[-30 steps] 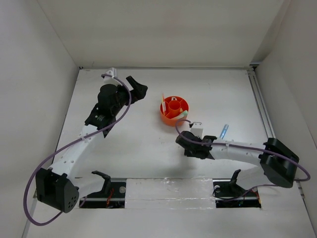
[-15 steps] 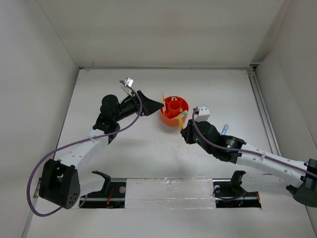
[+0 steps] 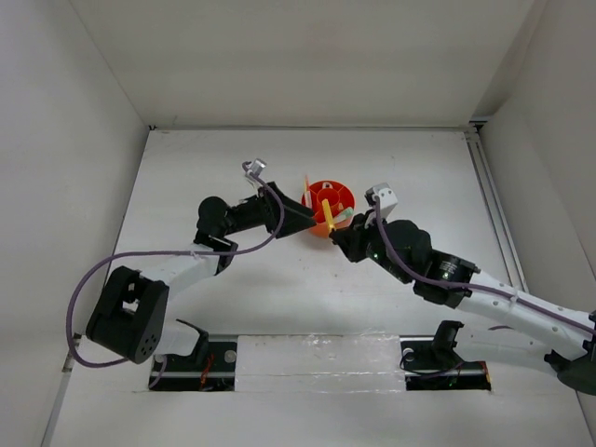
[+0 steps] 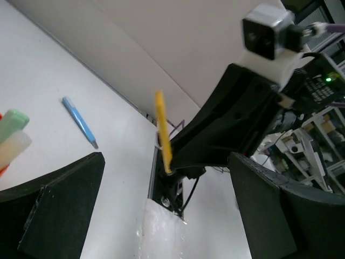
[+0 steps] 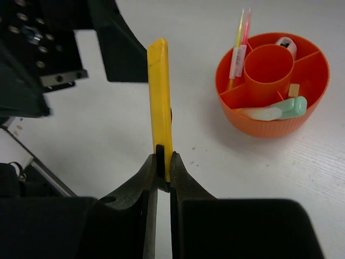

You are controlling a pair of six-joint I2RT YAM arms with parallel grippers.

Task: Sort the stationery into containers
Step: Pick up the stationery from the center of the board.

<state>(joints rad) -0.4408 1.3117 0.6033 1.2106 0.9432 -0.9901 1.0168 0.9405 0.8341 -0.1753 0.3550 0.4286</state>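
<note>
The round orange organiser (image 3: 337,197) stands mid-table. In the right wrist view the organiser (image 5: 272,121) holds thin pink and yellow pencils (image 5: 239,40), pale yellow and green markers (image 5: 277,109), a tan block (image 5: 294,89) and a pink-white stapler (image 5: 285,46). My right gripper (image 3: 336,233) (image 5: 164,174) is shut on a flat yellow pen (image 3: 328,216) (image 5: 160,102), held upright just left of the organiser's front. My left gripper (image 3: 304,216) (image 4: 167,178) is open and empty, beside the organiser's left side, facing the yellow pen (image 4: 162,132).
A blue pen (image 4: 79,121) lies on the white table beyond the organiser in the left wrist view. White walls enclose the table on three sides. A metal rail (image 3: 488,200) runs along the right edge.
My right gripper has risen from the table with the yellow pen and moved towards the organiser. My left gripper has swung right and now sits beside the organiser.
</note>
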